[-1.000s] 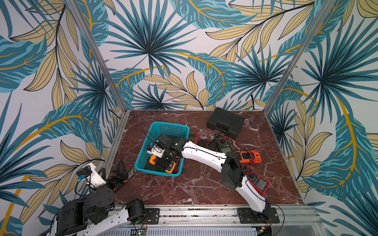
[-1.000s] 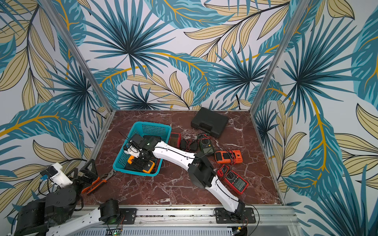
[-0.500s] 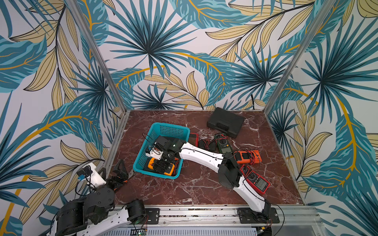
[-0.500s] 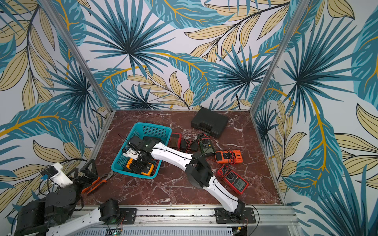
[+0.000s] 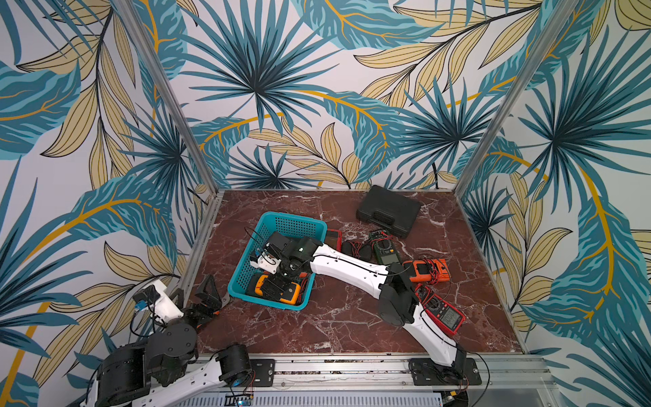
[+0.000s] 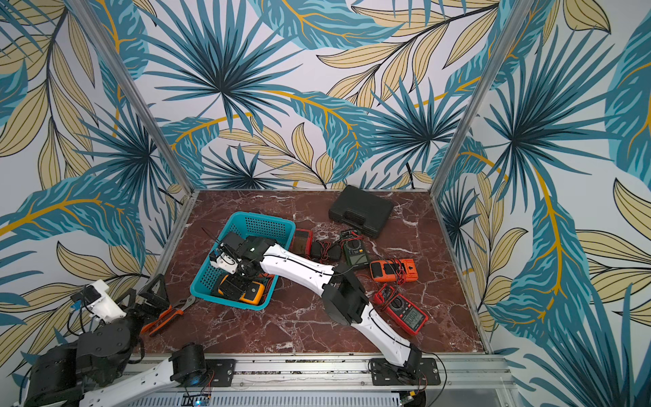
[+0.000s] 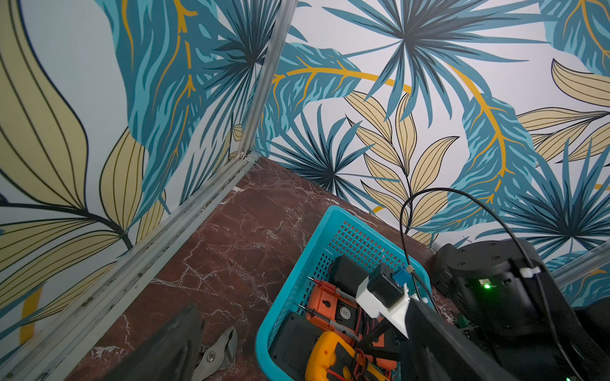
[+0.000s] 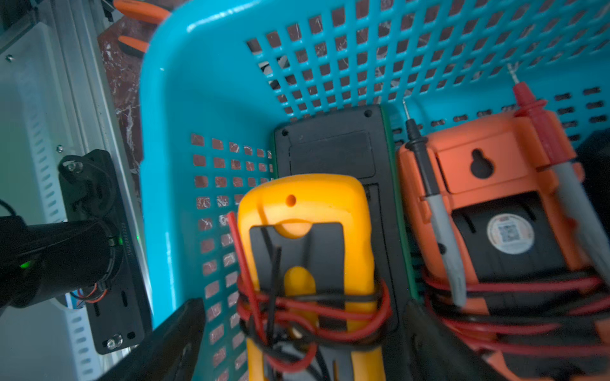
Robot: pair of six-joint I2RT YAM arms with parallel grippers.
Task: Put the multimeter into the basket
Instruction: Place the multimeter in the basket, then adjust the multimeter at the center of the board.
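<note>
In both top views the right arm reaches over the desk [image 5: 317, 327] and hangs above the blue basket [image 5: 294, 221]. The right tool [image 5: 273, 287] points down into it. It covers the middle of the yellow multimeter [image 5: 261, 282], so only the ends peek out. From up here I cannot tell how wide that tool is. The left tool [image 6: 154, 291] sits low at the near left corner of the desk, well apart from the basket. Orange-handled pliers [image 6: 165, 314] lie just beside it.

In the left wrist view the left tool's two dark, blurry fingers [image 7: 171, 346] stand far apart with nothing between them. The picture edge cuts them off. The right arm hides part of the basket's inside, and only a bit of the yellow multimeter shows.

In the right wrist view the yellow multimeter lies back up in the basket. Red and black wires [image 8: 313, 310] are wound around it. It leans against a black-backed meter [image 8: 330, 145], and an orange meter [image 8: 495, 158] lies next to that. The right tool's fingers [image 8: 175, 333] are blurry and cut off. They stand wide on each side of the yellow multimeter. A gap shows beside one finger, so the tool grips nothing.
</note>
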